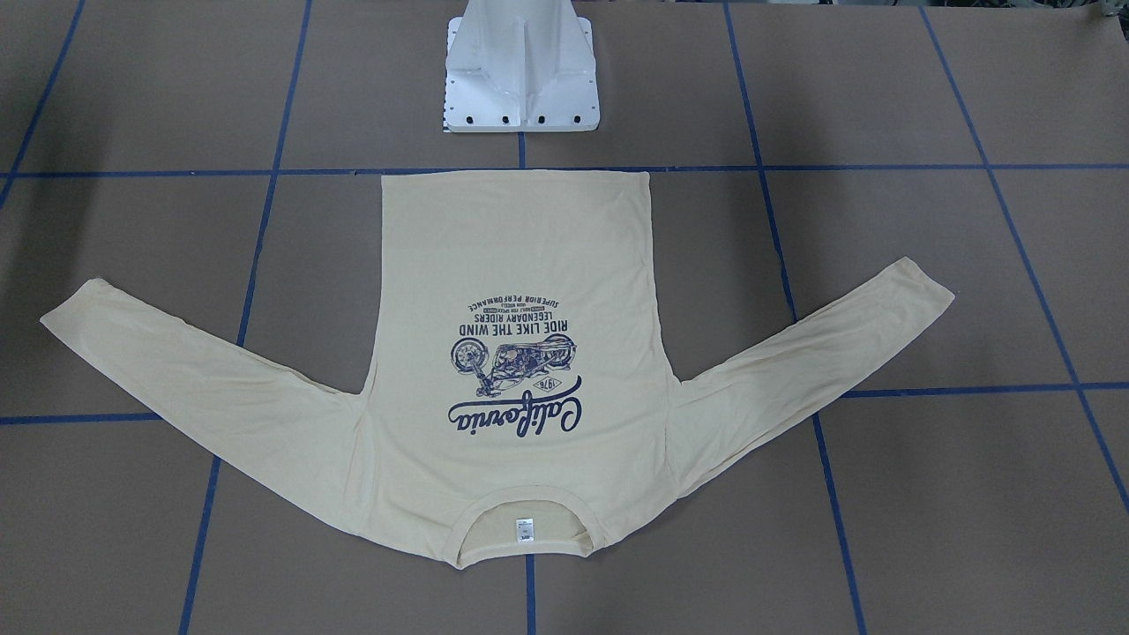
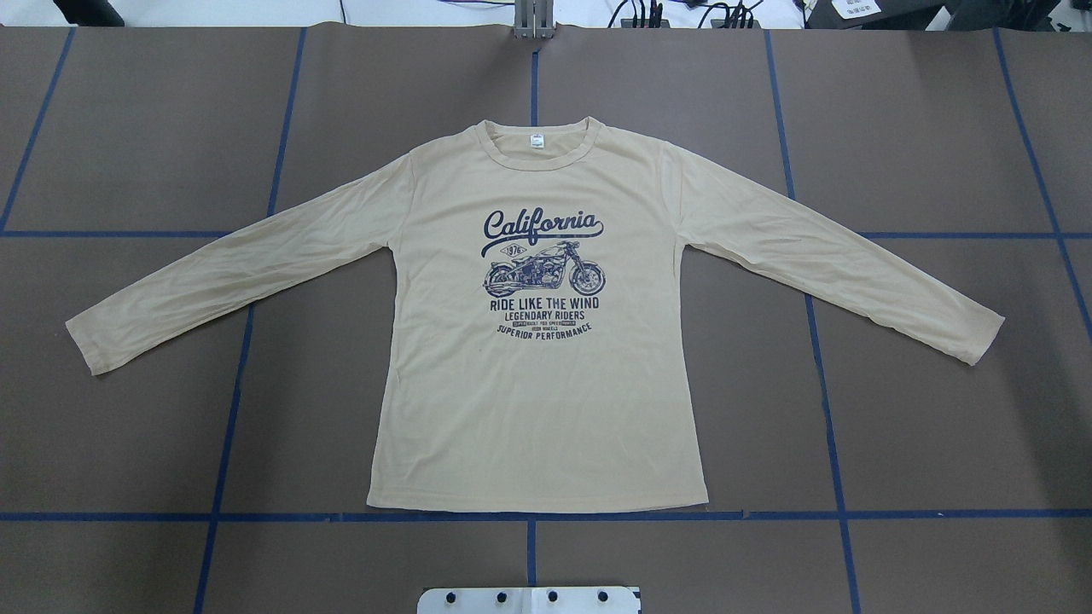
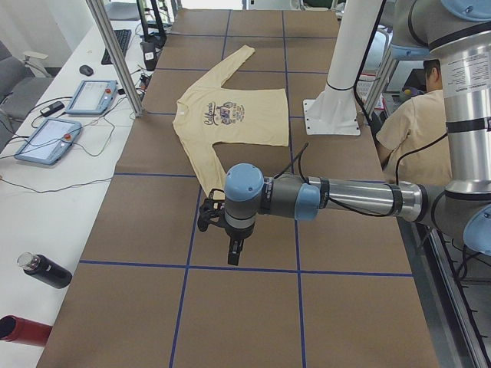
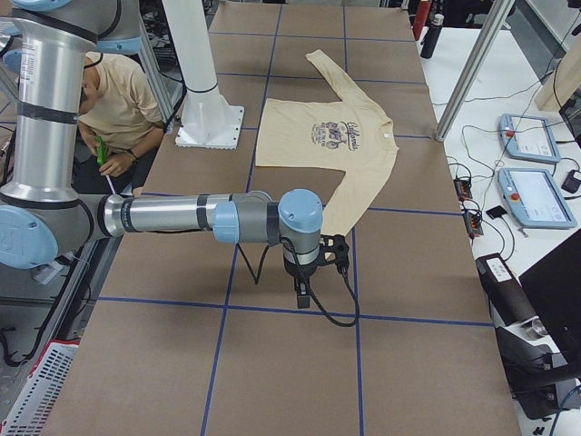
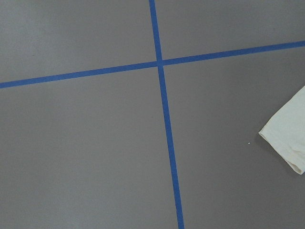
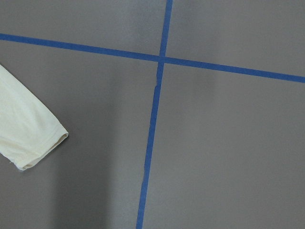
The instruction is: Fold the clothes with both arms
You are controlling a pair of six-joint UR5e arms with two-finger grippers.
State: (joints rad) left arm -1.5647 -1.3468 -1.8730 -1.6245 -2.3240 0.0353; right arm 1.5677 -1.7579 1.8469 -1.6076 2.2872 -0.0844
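The long-sleeved shirt [image 2: 537, 401] lies flat and unfolded at the middle of the bench [image 2: 153, 409], with its navy "California" motorcycle print [image 2: 544, 264] facing up. The collar and white neck tag [image 2: 537, 141] point toward the bench's far edge. The hem lies along a blue tape line [image 2: 531, 516] just short of the white pedestal base [image 1: 520, 79] at the robot's edge. Both sleeves are spread out, one toward each end of the bench, angled slightly back toward the robot's edge. The left arm [image 3: 345, 198] reaches out over the bench's left end, and the left gripper [image 3: 235, 249] points down over bare surface beside the left cuff [image 5: 288, 143]. The right arm [image 4: 172, 215] mirrors it at the right end, with the right gripper [image 4: 301, 292] pointing down near the right cuff [image 6: 28, 138]. Neither gripper touches the shirt. The grippers appear in the side views only, so it cannot be told whether the fingers of either are apart or together.
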